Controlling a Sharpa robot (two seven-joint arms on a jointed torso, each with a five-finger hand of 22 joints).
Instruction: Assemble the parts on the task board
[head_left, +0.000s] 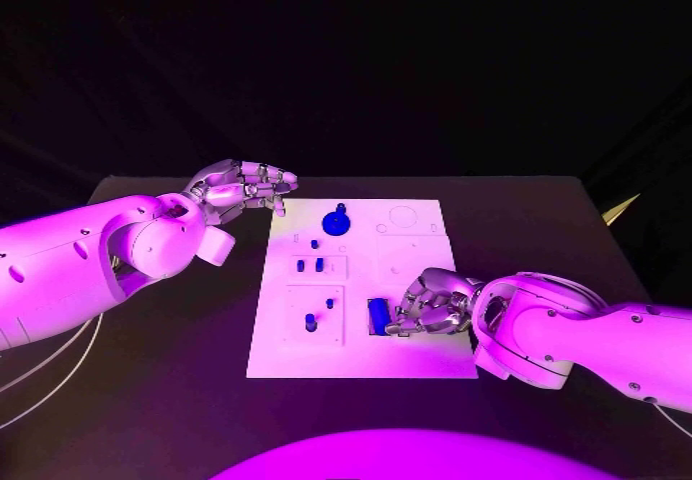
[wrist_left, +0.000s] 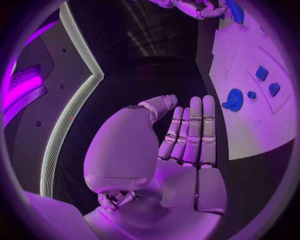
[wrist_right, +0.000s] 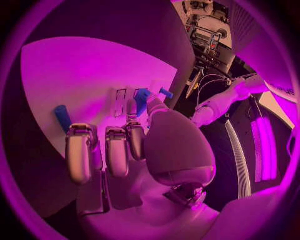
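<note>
**Q:** Nearest the head camera — what is shown?

**A:** Right hand (head_left: 430, 303), resting over the near right part of the task board (head_left: 418, 365). Its fingers are curled downward at an oblong blue part (head_left: 376, 316) that lies on the board just beside the fingertips. In the right wrist view the same fingers (wrist_right: 80, 150) hang bent over the white plate, with a blue part (wrist_right: 62, 117) just beyond them. Whether the fingers actually grip that piece cannot be told; contact is hidden by the hand itself.

**Q:** And the left hand?

**A:** Left hand (head_left: 242, 187) hovers off the board's far left corner, over the black table (head_left: 173, 400). Its fingers are curled loosely in the head view; in the left wrist view they (wrist_left: 195, 132) stand straight and side by side, with the thumb folded toward them, and nothing is held.

**Q:** Where do the remaining parts lie relative to that hand?

**A:** A round blue part (head_left: 336, 222) with a small stem sits on the board just beside the left hand's fingertips — the left wrist view shows it as a toothed disc (wrist_left: 234, 99). Farther from the hand, toward the right hand, small blue pieces (head_left: 309, 265) stand in a square recess, and another blue piece (head_left: 310, 322) stands in the recess nearest the robot, level with the right hand and well apart from it.
</note>
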